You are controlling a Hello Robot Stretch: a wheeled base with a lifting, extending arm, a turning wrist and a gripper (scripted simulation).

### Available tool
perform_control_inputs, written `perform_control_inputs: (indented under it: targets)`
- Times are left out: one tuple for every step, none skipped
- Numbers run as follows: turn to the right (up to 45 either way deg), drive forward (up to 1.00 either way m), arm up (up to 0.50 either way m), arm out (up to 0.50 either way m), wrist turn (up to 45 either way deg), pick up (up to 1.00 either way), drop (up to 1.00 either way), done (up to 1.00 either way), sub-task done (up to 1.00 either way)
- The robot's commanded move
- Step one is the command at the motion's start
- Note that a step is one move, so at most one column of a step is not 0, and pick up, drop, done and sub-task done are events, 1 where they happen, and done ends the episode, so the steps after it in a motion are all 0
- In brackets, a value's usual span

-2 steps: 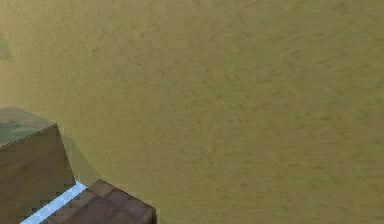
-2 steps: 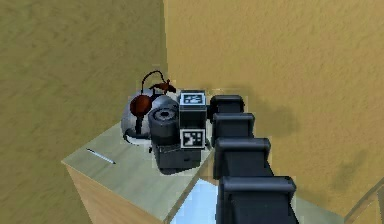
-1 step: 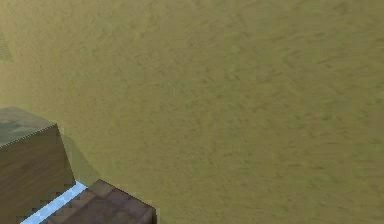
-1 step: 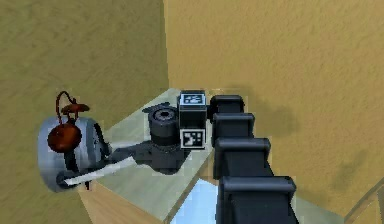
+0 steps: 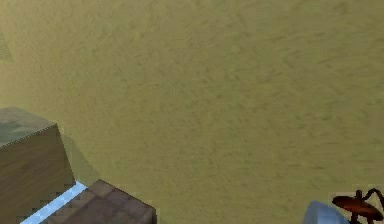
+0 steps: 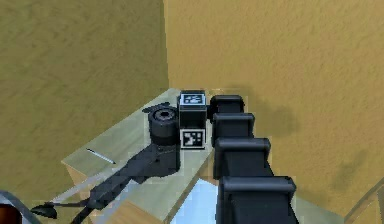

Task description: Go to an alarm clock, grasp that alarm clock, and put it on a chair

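Note:
In the arm side view the arm [image 6: 240,160] rises as a dark segmented bar to two white marked squares [image 6: 191,120]. Left of them is the gripper's dark round body [image 6: 160,125]. Its thin fingers run down-left over a pale wooden tabletop [image 6: 120,140], and the gripper [image 6: 55,208] ends near a red-orange thing [image 6: 10,212] at the bottom left corner. I cannot tell whether the gripper holds anything. A small pale flat thing [image 6: 98,155] lies on the tabletop. A red-brown thing with thin dark legs [image 5: 355,206] shows at the forward view's bottom right corner.
A yellow wall [image 5: 200,90] stands close ahead, and yellow walls meet in a corner [image 6: 165,50] behind the tabletop. A pale wooden block [image 5: 25,155] and a dark wooden surface with a light blue strip [image 5: 95,205] sit at the forward view's lower left.

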Motion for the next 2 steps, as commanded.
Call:
perform_control_inputs:
  targets:
    - [0.0, 0.0, 0.0, 0.0, -18.0, 0.0, 0.0, 0.0, 0.0]
    - [0.0, 0.0, 0.0, -0.12, 0.0, 0.0, 0.0, 0.0, 0.0]
